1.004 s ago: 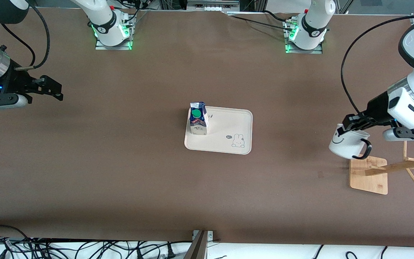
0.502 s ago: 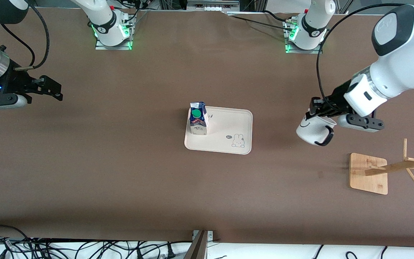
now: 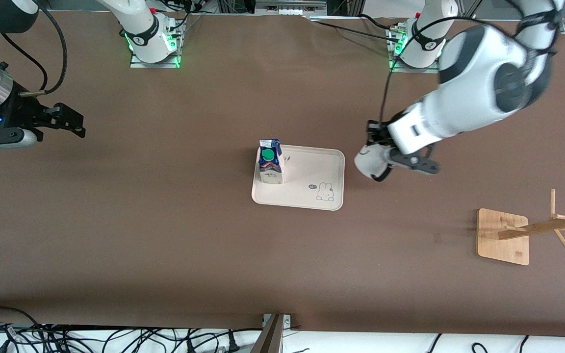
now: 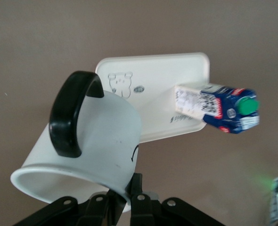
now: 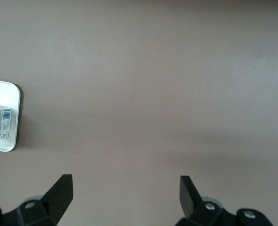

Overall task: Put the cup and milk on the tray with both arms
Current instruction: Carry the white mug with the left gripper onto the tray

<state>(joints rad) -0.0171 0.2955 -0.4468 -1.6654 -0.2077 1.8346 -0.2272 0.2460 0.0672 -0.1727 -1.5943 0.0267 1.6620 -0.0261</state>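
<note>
Just beside the tray [image 3: 334,169], over the counter [image 3: 165,235], the left hand [image 3: 378,147] grips the cup [image 3: 371,164] by its rim, tilted, for the bare half next to the milk [image 3: 269,162], while the right hand [image 3: 69,122] waits released.

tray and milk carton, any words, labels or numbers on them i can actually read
"Ra...": the start of a script word at the cut-off edge of the tray in the right wrist view; the rest is out of frame.
Small oval mark beside the rabbit drawing on the tray: too small to read.
Print and barcode on the milk: blurred, not readable.
The cup, held by the left gripper, shows only drawn black lines, no text.
</note>
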